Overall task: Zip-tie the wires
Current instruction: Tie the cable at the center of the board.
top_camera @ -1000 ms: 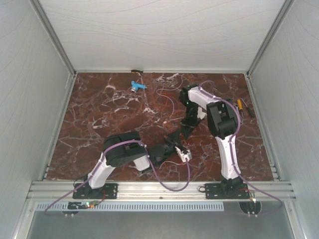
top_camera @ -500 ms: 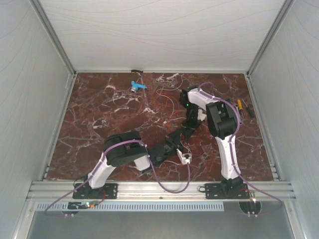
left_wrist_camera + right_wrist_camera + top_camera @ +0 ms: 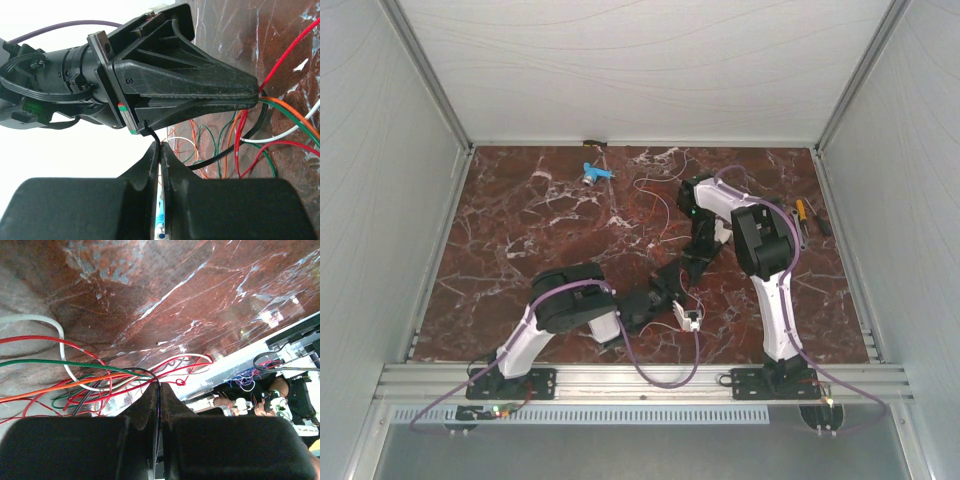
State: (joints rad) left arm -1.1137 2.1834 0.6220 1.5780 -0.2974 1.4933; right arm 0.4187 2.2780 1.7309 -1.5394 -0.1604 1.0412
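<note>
The wires [image 3: 655, 200] are thin red, orange, green and white strands curling on the marble table [image 3: 520, 230]. My two grippers meet at the table's middle. My left gripper [image 3: 668, 284] is shut on one end of a black zip tie [image 3: 223, 156], pinched at the tips [image 3: 161, 146]. My right gripper [image 3: 688, 264] is shut too, on another part of the same zip tie [image 3: 140, 369]. In the left wrist view its tips [image 3: 257, 92] sit right at the wire bundle [image 3: 280, 135]. The tie curves among the bundled wires [image 3: 75, 375].
A small blue-and-white plastic piece [image 3: 595, 172] lies at the far middle. Yellow-and-black hand tools [image 3: 805, 215] lie at the right edge, beside the right arm. White walls close in the table on three sides. Purple arm cables hang over the near edge.
The right arm's wrist has shifted slightly left and the left wrist has turned a little. Both grippers stay shut, close together over the wires.
</note>
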